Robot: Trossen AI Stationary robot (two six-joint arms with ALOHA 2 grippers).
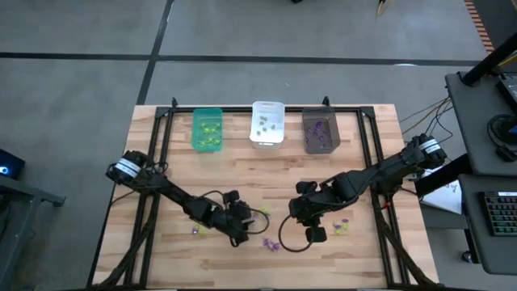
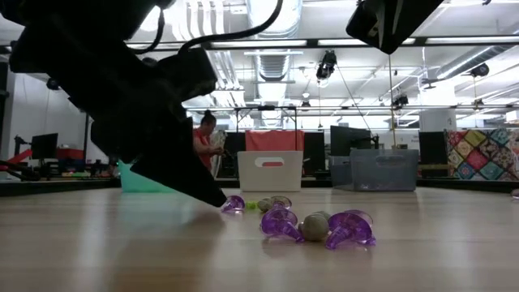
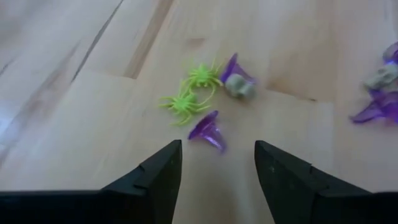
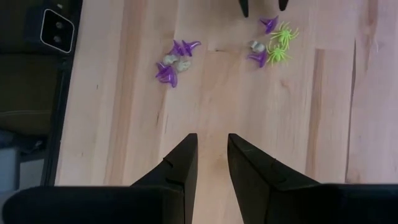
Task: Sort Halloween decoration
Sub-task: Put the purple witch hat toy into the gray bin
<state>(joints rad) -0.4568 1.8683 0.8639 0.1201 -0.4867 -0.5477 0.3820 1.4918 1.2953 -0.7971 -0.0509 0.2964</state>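
My left gripper stands half open, empty, just short of a purple trinket (green spiders beyond).

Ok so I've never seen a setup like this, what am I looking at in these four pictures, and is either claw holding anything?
Two dark robot arms work at a wooden table. One picture looks straight down, one looks level across the tabletop, and two come from cameras on the arms' wrists. At the far edge stand a green bin, a white bin and a dark grey bin. Tiny purple trinkets and yellow-green spiders lie loose on the wood. The left gripper is open, low over a purple piece. The right gripper hangs over bare wood, fingers apart. Neither holds anything.
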